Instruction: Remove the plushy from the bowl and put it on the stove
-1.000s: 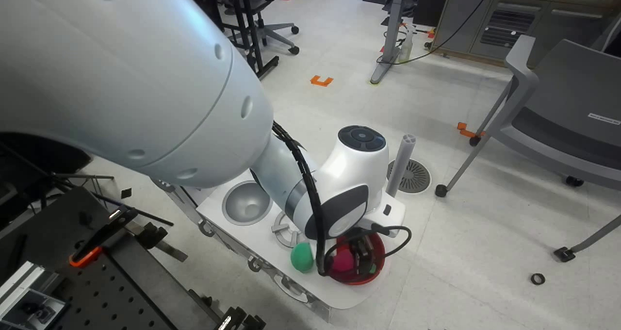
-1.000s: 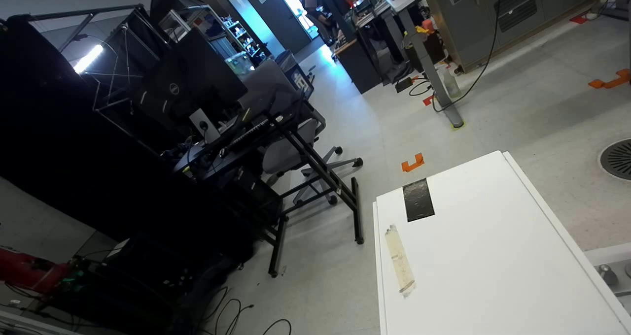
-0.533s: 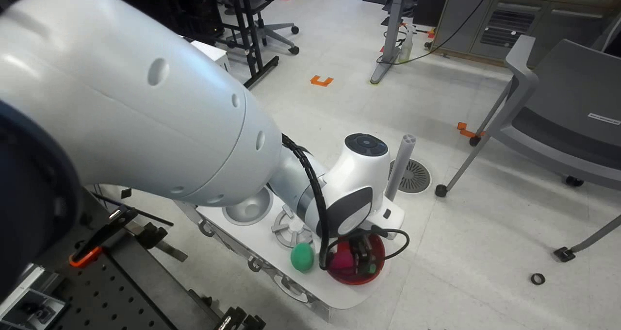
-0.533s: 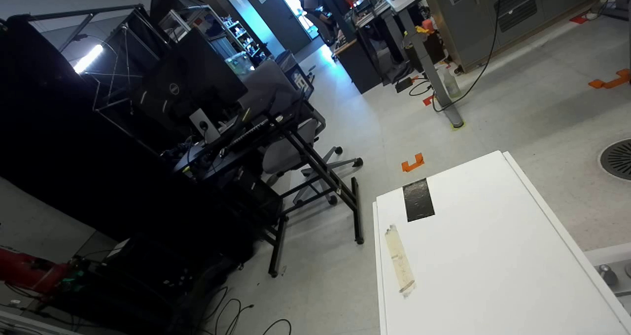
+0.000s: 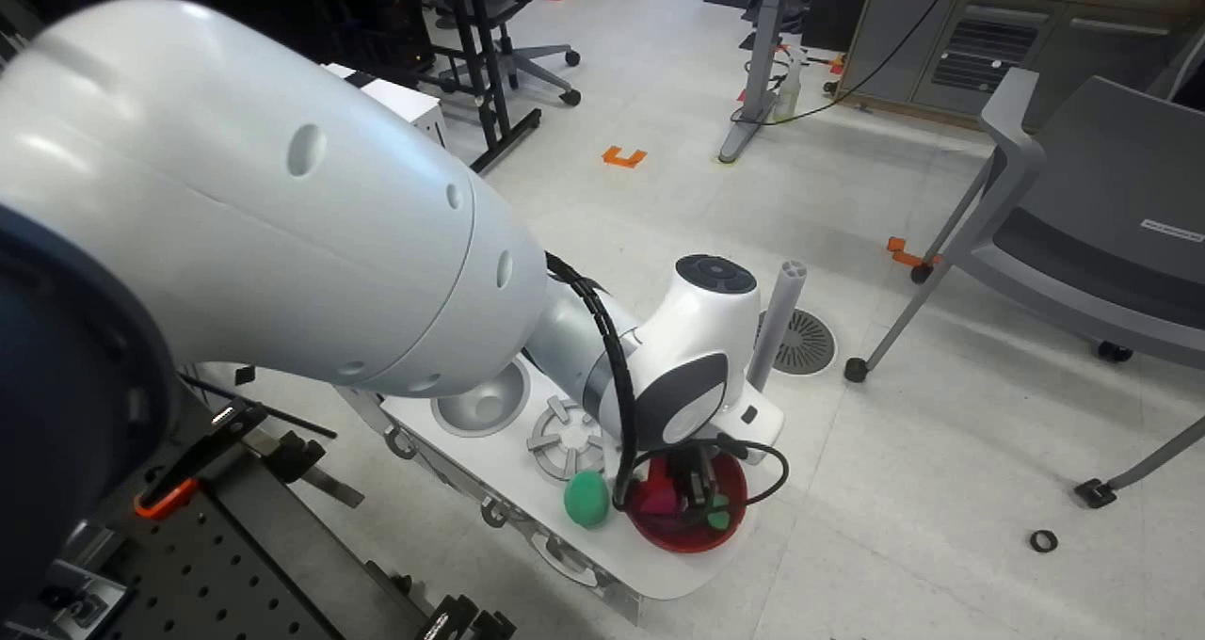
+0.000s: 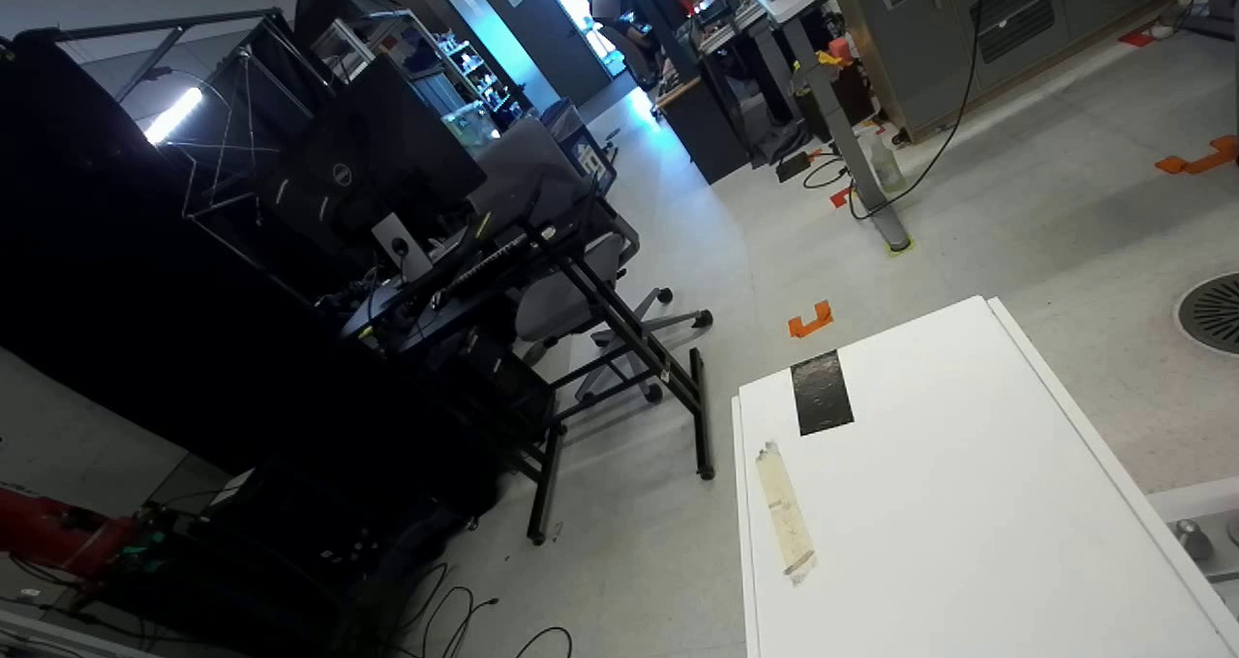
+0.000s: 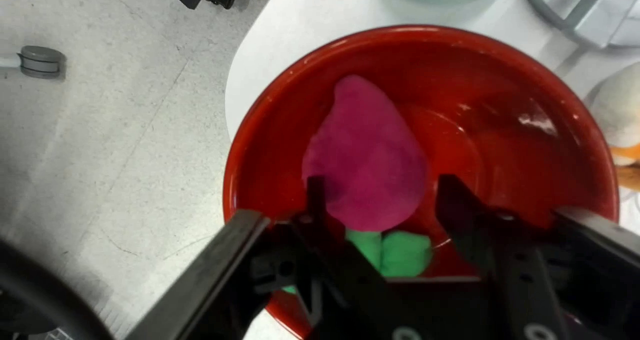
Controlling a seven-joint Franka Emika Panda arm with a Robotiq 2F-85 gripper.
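Note:
The plushy, with a pink-red body [image 7: 367, 150] and green parts, lies inside the red bowl [image 7: 540, 160]. In an exterior view the plushy [image 5: 661, 499] shows partly behind the gripper, in the bowl [image 5: 692, 544]. My gripper [image 7: 382, 190] is open over the bowl. One fingertip overlaps the plushy's left side; the other is right of it with a gap. In an exterior view the gripper [image 5: 698, 491] points down into the bowl; the depth of the tips is hard to tell. The stove burner [image 5: 568, 440] is beside the bowl, and at the wrist view's top right [image 7: 595, 30].
A plain green object [image 5: 586, 500] stands on the white top between bowl and burner. A grey sink basin [image 5: 482, 400] is beyond the burner. A white and orange object [image 7: 622, 105] is close to the bowl's right rim. An upright grey tube [image 5: 777, 329] stands behind.
In an exterior view the arm has lowered, uncovering more of the burner. The gripper has lowered slightly over the bowl, and more of the plushy's green shows.

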